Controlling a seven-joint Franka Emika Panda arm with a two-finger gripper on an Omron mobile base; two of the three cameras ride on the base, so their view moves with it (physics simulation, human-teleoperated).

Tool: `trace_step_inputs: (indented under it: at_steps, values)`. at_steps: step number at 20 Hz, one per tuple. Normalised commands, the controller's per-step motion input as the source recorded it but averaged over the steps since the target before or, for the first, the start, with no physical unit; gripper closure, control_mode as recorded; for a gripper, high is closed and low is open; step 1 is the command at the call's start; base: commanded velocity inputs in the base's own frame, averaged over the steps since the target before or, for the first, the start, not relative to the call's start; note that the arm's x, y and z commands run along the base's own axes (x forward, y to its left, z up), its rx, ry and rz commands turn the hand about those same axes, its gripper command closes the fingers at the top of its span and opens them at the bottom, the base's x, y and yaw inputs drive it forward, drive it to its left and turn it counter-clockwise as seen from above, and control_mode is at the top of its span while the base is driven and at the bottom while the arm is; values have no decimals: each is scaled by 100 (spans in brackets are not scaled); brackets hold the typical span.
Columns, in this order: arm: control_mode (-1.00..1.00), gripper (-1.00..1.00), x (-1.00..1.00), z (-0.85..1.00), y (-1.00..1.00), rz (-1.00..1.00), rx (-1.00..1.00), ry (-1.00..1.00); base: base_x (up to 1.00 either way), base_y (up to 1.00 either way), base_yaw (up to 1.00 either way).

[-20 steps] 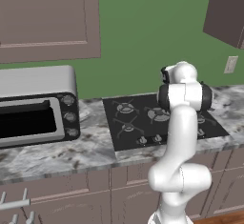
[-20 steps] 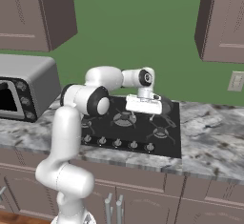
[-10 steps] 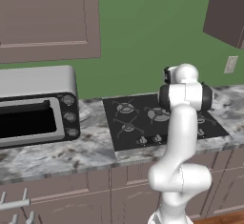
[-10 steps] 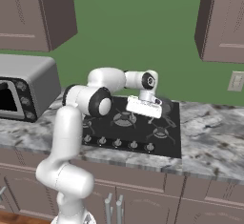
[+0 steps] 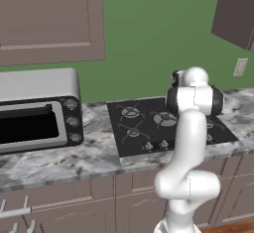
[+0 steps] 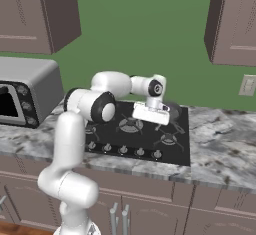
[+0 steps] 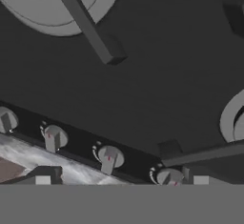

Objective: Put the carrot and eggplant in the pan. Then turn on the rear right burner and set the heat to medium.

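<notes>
Since a second ago, your gripper (image 6: 149, 117) has eased down and a little towards the front edge of the cooktop (image 6: 131, 130), while everything on the table (image 6: 222, 146) lies as it did. Starting at the left in the right base view, the toaster oven (image 6: 22, 86) stands on the table, well apart from the arm. Next comes the black cooktop with its row of knobs (image 6: 123, 150) along the front. The gripper hangs above its middle, pointing down. Just behind and to the right of it, a dark round shape, seemingly the pan (image 6: 174, 110), sits at the rear right of the cooktop. In the hand view the jaws stand wide apart with nothing between them, looking down on four knobs in a slanted line. You cannot tell from these pictures where the carrot and the eggplant lie.
</notes>
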Motion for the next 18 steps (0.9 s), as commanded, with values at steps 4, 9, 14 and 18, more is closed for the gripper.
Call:
trace_step_inputs:
  at_steps: [4, 9, 14, 18]
  values:
    - [-100, -100, 0, -1, 9, 0, 0, -28, 0, 0, 0]
    - [-100, -100, 0, -2, 10, 0, -1, -31, 0, 0, 0]
    - [-100, -100, 0, -6, 5, -6, -3, -23, 0, 0, 0]
    - [-100, -100, 0, -7, 5, -19, -5, -5, 0, 0, 0]
